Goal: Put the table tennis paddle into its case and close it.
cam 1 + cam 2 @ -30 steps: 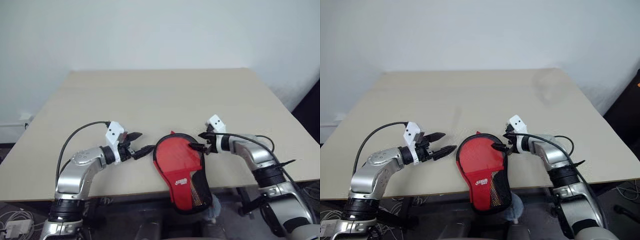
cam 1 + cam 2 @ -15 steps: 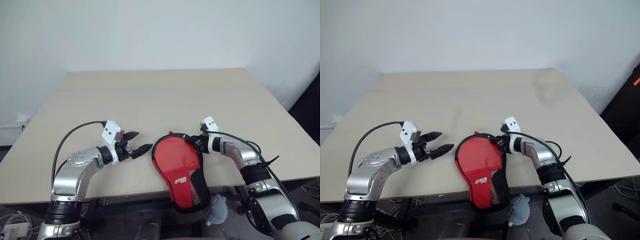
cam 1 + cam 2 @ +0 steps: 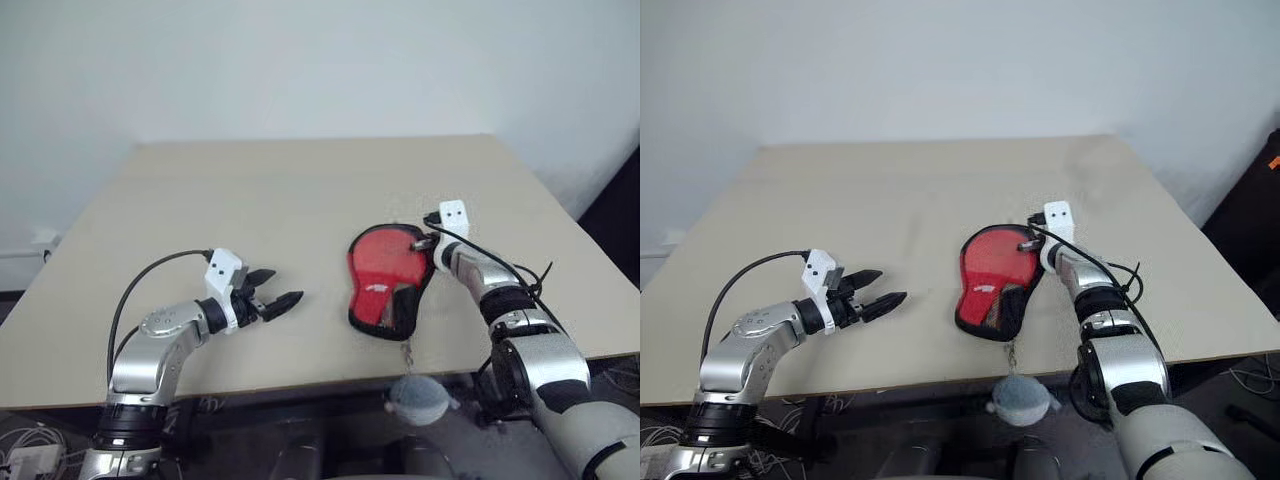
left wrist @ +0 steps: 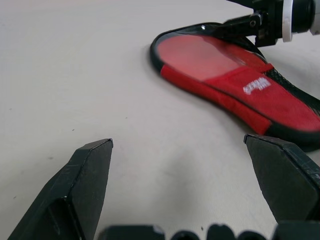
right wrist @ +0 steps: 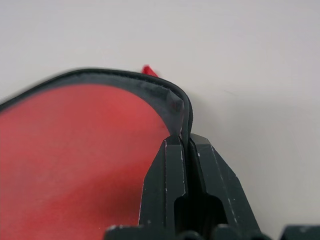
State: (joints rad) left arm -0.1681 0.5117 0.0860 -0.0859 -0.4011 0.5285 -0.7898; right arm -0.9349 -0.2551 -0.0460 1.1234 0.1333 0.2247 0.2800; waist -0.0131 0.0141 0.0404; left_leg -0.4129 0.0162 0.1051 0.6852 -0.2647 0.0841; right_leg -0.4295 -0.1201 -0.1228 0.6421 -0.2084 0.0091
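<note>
- Red fabric, edged in black, forms the soft paddle-shaped case (image 3: pixel 390 283), which lies flat on the beige worktop (image 3: pixel 300 190), its narrow mesh-panelled end toward the near edge.
- The right gripper (image 3: pixel 425 240) is seen with its jaws pinched shut on the black rim of the case's round end; in the right wrist view the edging (image 5: pixel 172 102) is caught between the two fingers (image 5: pixel 165 190).
- The left gripper (image 3: pixel 282 300) is held just above the worktop, well apart from the case, its jaws spread wide and empty.
- A smooth red surface is seen inside the black rim in both wrist views; it is judged to be the table tennis paddle lying in the case, though the handle is hidden and this cannot be confirmed.
- A small grey-blue rounded object (image 3: pixel 418 393) hangs on a short cord from the case's narrow end, below the worktop edge.
- The zip's state along the rim cannot be told, so closing is judged unfinished.
- Risks, as judged: a pull on so thin a pinch of rim could slip the edging out of the jaws; with nothing holding the narrow end, the whole case could be dragged rather than closed; the hanging object could snag on the worktop edge.
</note>
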